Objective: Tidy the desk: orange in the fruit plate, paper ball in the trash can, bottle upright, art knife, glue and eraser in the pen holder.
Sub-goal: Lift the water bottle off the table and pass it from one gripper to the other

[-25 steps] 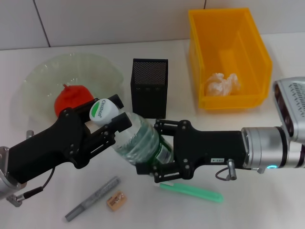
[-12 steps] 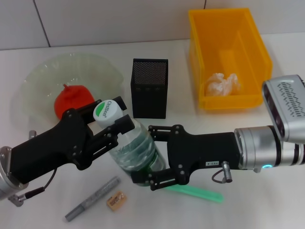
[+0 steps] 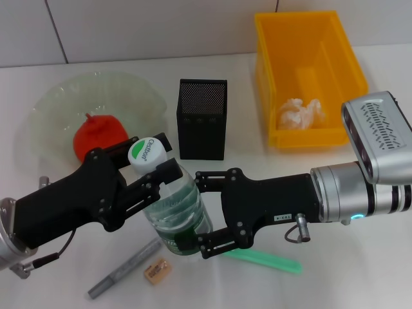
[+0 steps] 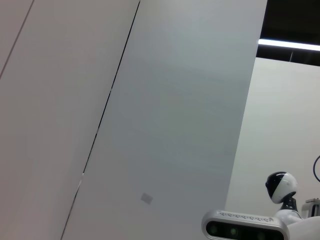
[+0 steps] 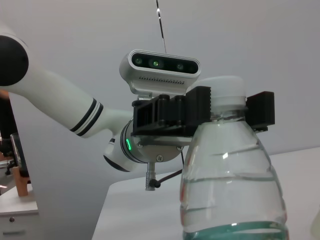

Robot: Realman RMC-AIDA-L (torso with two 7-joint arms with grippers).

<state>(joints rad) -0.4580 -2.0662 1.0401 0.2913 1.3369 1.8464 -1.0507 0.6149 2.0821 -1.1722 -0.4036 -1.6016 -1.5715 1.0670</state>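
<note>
The clear bottle (image 3: 177,215) with its white-and-green cap (image 3: 147,152) stands almost upright over the desk's front middle. My left gripper (image 3: 161,162) is shut on its neck just under the cap. My right gripper (image 3: 193,212) is open around its lower body. The right wrist view shows the bottle (image 5: 232,190) close up, with the left gripper (image 5: 227,112) clamped at its neck. The orange (image 3: 98,134) lies in the fruit plate (image 3: 58,96). The paper ball (image 3: 299,114) lies in the trash can (image 3: 347,71). The eraser (image 3: 157,271), a grey glue stick (image 3: 125,268) and the green art knife (image 3: 267,261) lie on the desk. The pen holder (image 3: 201,119) stands behind.
The pen holder is just behind the bottle, and the fruit plate is behind my left arm. The small items lie near the front edge under both arms. The left wrist view shows mostly a wall.
The bottle has swung a little closer to upright. Its base has come down and toward the front-left, and my left gripper has kept its hold while the right one, open, has moved with it.
</note>
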